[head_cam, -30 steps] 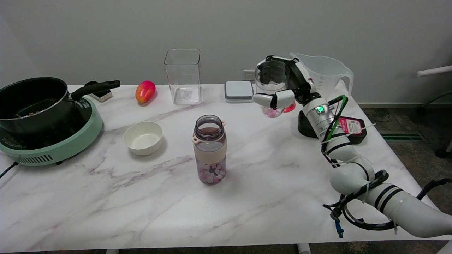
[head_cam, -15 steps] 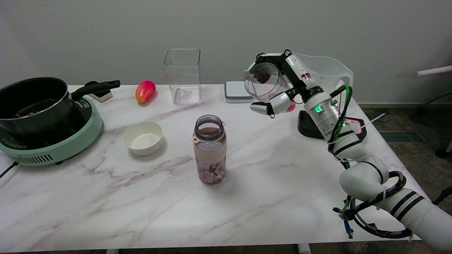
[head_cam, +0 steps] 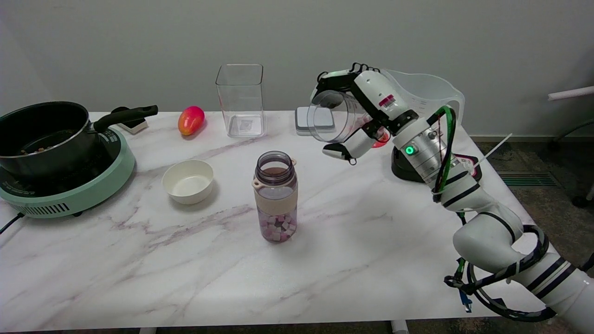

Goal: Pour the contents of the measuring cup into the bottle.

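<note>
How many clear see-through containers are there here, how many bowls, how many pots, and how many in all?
Clear containers: 4 (measuring cup held by the right hand, bottle, tall square canister, big jug)
Bowls: 1 (white bowl)
Pots: 1 (black pot on the green cooker)
Total: 6

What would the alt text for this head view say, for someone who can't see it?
A white robot arm's right hand holds a clear measuring cup tilted in the air, right of an open bottle standing on a marble table. A white bowl and a black pot on a green cooker sit left.
</note>
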